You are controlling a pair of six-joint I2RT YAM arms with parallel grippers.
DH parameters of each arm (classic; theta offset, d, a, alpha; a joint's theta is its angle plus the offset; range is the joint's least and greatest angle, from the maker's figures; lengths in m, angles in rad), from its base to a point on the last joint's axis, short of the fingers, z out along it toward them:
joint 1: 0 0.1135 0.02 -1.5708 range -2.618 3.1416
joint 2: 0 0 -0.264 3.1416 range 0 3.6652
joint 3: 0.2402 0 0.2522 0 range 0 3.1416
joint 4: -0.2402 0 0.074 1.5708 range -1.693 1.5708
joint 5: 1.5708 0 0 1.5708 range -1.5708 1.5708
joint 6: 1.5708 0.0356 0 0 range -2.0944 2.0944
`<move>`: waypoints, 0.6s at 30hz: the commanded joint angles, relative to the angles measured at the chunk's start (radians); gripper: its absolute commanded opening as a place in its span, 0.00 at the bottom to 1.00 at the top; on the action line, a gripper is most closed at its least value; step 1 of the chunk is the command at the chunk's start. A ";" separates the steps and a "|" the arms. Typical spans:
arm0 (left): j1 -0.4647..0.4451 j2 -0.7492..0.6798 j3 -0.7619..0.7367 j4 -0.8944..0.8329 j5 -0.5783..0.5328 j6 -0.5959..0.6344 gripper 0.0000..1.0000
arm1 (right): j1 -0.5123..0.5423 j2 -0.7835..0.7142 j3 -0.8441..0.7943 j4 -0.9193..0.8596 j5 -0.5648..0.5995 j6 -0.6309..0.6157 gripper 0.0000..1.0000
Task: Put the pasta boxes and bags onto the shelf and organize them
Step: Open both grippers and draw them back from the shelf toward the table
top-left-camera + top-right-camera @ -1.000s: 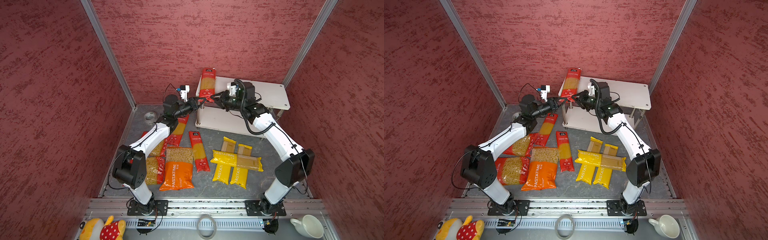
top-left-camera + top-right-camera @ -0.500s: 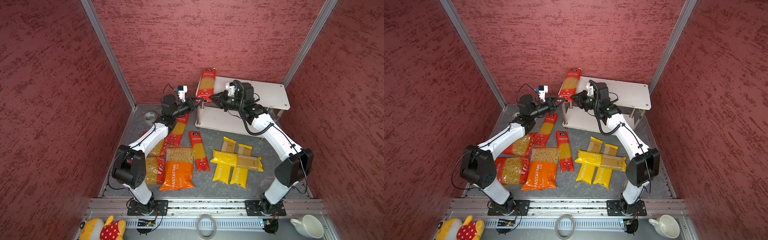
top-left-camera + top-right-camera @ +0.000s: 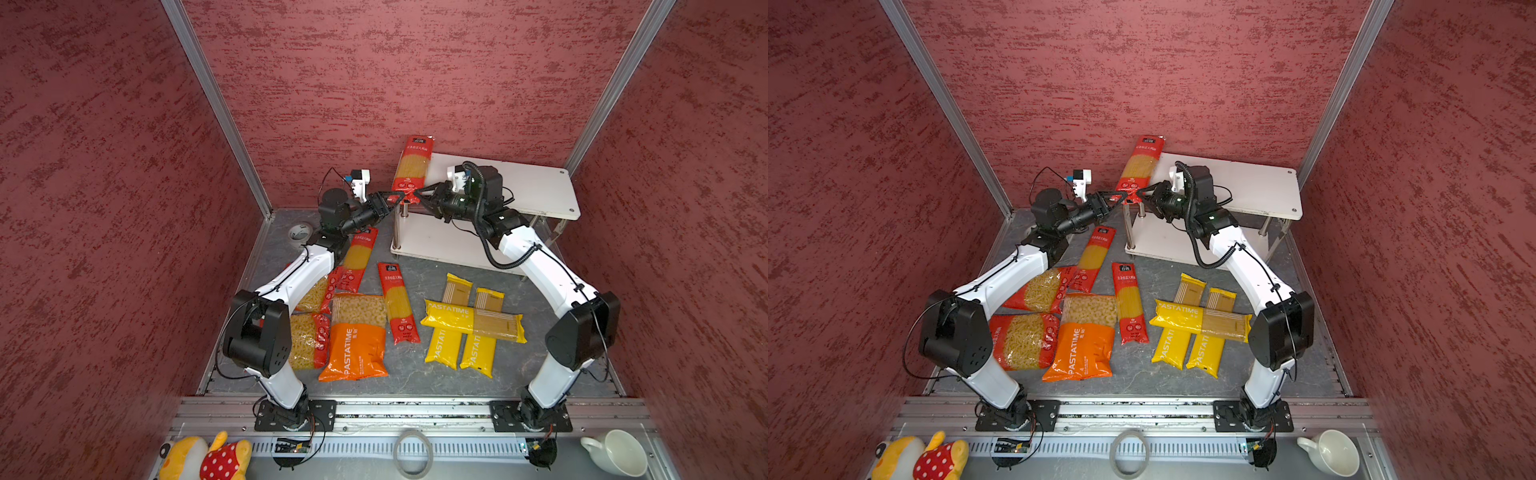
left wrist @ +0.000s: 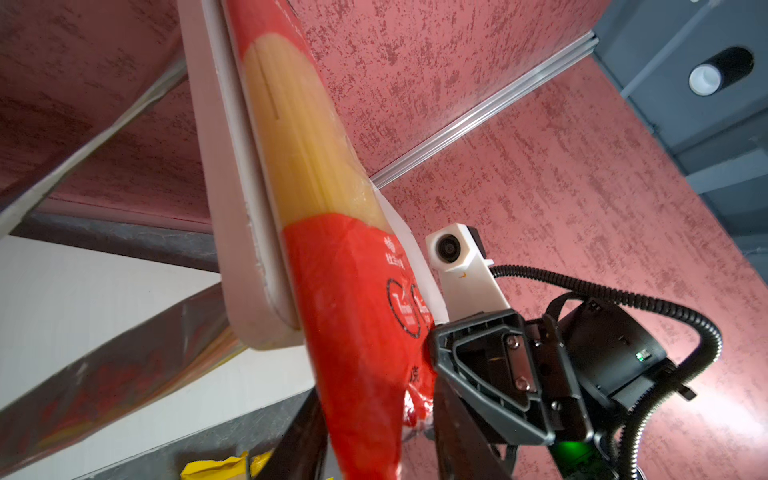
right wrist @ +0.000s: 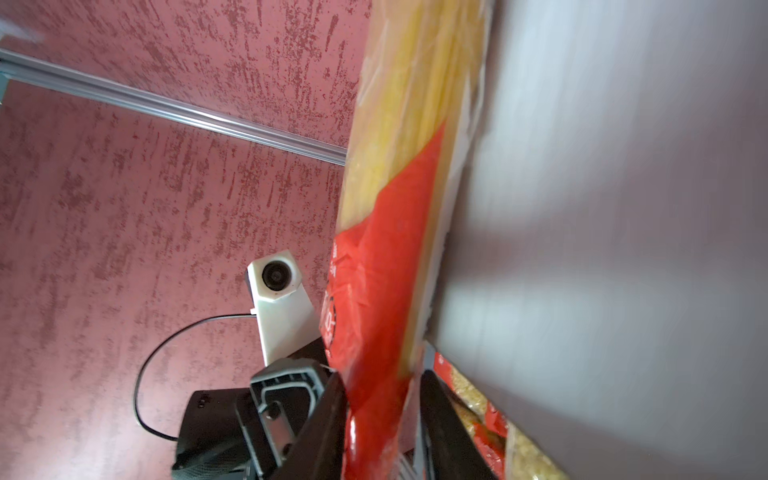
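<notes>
In both top views we see the red spaghetti pack (image 3: 413, 166) lying at the left edge of the shelf (image 3: 536, 187) top tier, with the left gripper (image 3: 398, 197) and right gripper (image 3: 419, 194) at its lower end.
In the left wrist view, our jaws are spread around the pack (image 4: 353, 332).
In the right wrist view, the jaws are likewise parted.

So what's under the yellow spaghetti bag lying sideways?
Two more long yellow plastic spaghetti packs, side by side. The sideways yellow pack covers their middles, hiding those parts.

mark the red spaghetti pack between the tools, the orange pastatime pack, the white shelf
long red plastic spaghetti pack (image 3: 413, 164): a top view, clear middle
flat orange plastic PASTATIME pack (image 3: 357, 353): a top view, orange half
small white two-tier shelf (image 3: 536, 189): a top view, bare top board
</notes>
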 commanded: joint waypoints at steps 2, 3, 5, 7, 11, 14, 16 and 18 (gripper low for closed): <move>0.005 -0.061 -0.033 0.027 0.002 0.013 0.60 | -0.002 -0.044 0.009 -0.027 0.030 -0.054 0.48; 0.009 -0.075 -0.043 0.018 0.001 0.018 0.63 | -0.003 -0.055 0.000 -0.028 0.030 -0.061 0.50; 0.014 -0.108 -0.068 0.001 -0.003 0.029 0.68 | -0.005 -0.078 -0.020 -0.022 0.025 -0.074 0.55; 0.018 -0.148 -0.098 -0.027 -0.007 0.043 0.71 | -0.005 -0.106 -0.036 -0.041 0.032 -0.100 0.57; 0.032 -0.261 -0.198 -0.119 -0.038 0.096 0.72 | -0.007 -0.186 -0.128 -0.074 0.090 -0.153 0.59; 0.037 -0.376 -0.274 -0.267 -0.107 0.200 0.72 | -0.002 -0.265 -0.278 -0.012 0.101 -0.131 0.58; 0.028 -0.456 -0.316 -0.394 -0.186 0.294 0.72 | 0.016 -0.327 -0.394 0.043 0.125 -0.102 0.57; 0.005 -0.535 -0.360 -0.528 -0.292 0.384 0.72 | 0.064 -0.380 -0.509 0.094 0.186 -0.091 0.57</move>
